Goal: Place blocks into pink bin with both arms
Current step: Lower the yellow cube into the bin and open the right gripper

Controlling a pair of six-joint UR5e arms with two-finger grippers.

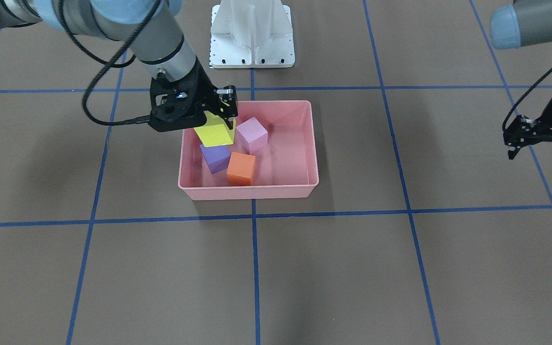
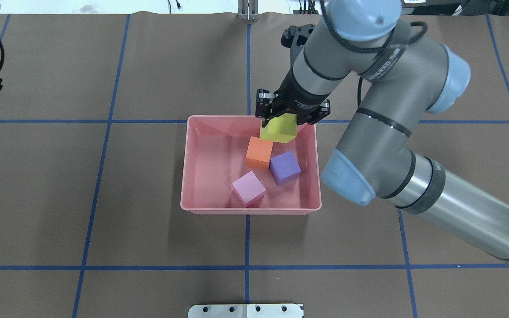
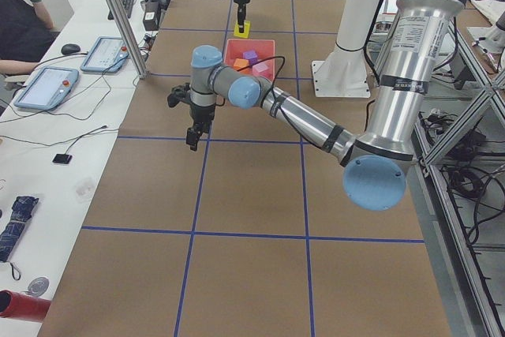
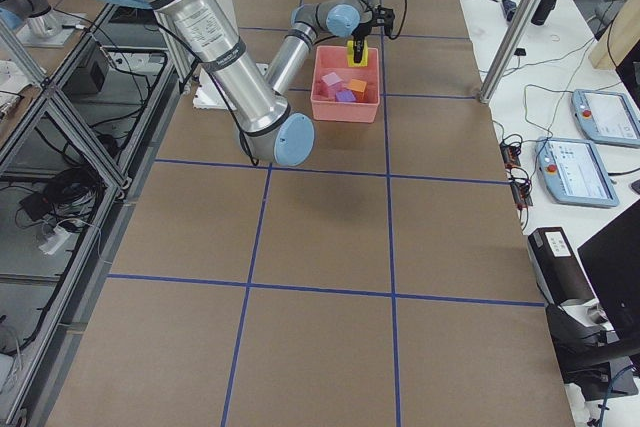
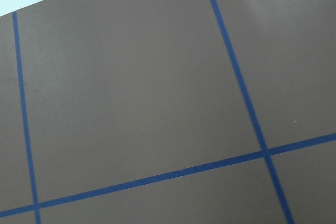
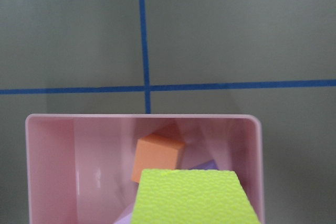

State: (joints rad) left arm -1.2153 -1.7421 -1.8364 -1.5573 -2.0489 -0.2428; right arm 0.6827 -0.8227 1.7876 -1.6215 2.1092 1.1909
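Note:
The pink bin sits at the table's middle and also shows in the overhead view. Inside lie the light pink-lilac block, the purple block and the orange block. My right gripper is shut on the yellow block and holds it, tilted, just above the bin's corner farthest from my base on my right side. The right wrist view shows the yellow block over the orange block. My left gripper is open and empty, far off to the bin's side.
The white metal base stands behind the bin on my side. Blue tape lines cross the brown table cover. The left wrist view shows only bare table. Operators' desks with tablets line the table's far edge in the side views.

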